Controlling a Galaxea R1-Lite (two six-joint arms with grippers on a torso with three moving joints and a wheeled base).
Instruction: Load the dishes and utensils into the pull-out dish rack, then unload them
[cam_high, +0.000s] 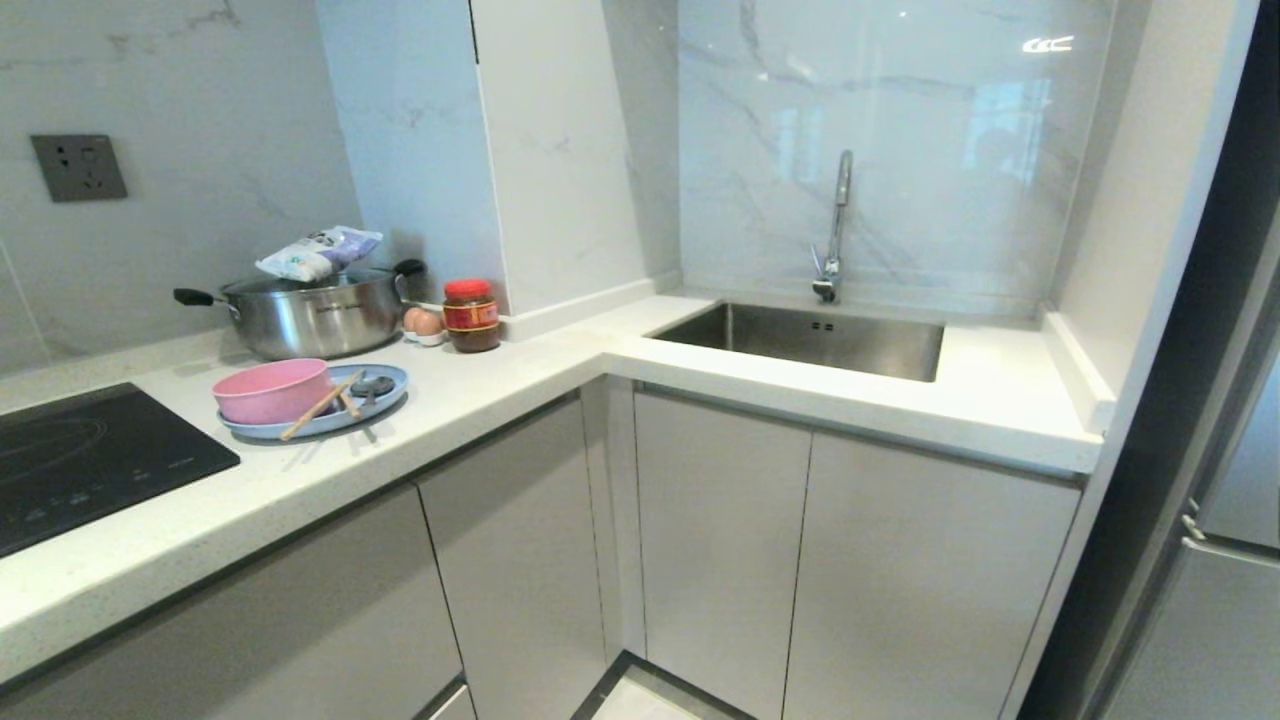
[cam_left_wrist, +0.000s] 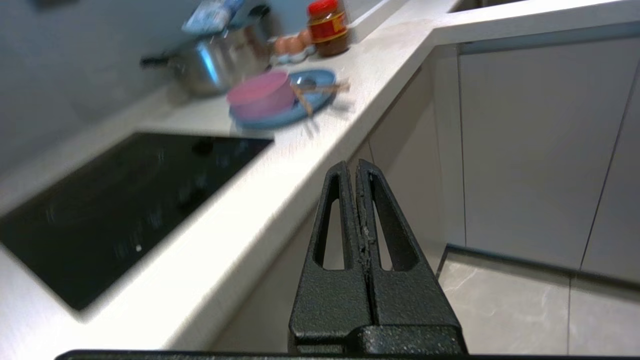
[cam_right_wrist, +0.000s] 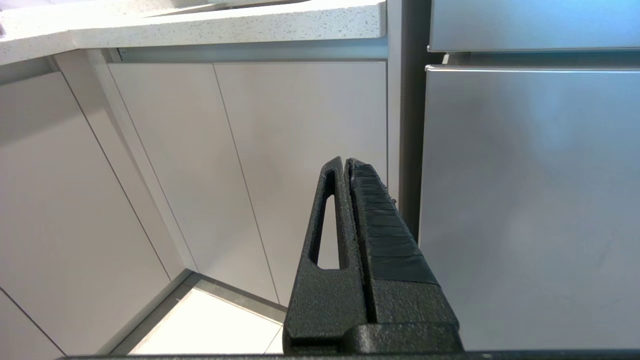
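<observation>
A light-blue plate (cam_high: 385, 378) sits on the counter at the left, with a pink bowl (cam_high: 272, 389) on it. Wooden chopsticks (cam_high: 322, 404) and a silver utensil (cam_high: 372, 384) lie across the plate. The left wrist view shows the same plate (cam_left_wrist: 320, 80), bowl (cam_left_wrist: 260, 93) and chopsticks (cam_left_wrist: 302, 100) far off on the counter. My left gripper (cam_left_wrist: 356, 162) is shut and empty, low in front of the counter's edge. My right gripper (cam_right_wrist: 346, 160) is shut and empty, low before the cabinet doors. Neither arm shows in the head view. The pull-out dish rack is out of view.
A steel pot (cam_high: 310, 310) with a packet on its lid, eggs (cam_high: 424, 322) and a red-lidded jar (cam_high: 471, 315) stand behind the plate. A black cooktop (cam_high: 90, 455) lies at the left. The sink (cam_high: 810, 338) with tap is at the back right. Closed cabinet doors (cam_high: 720, 560) run below.
</observation>
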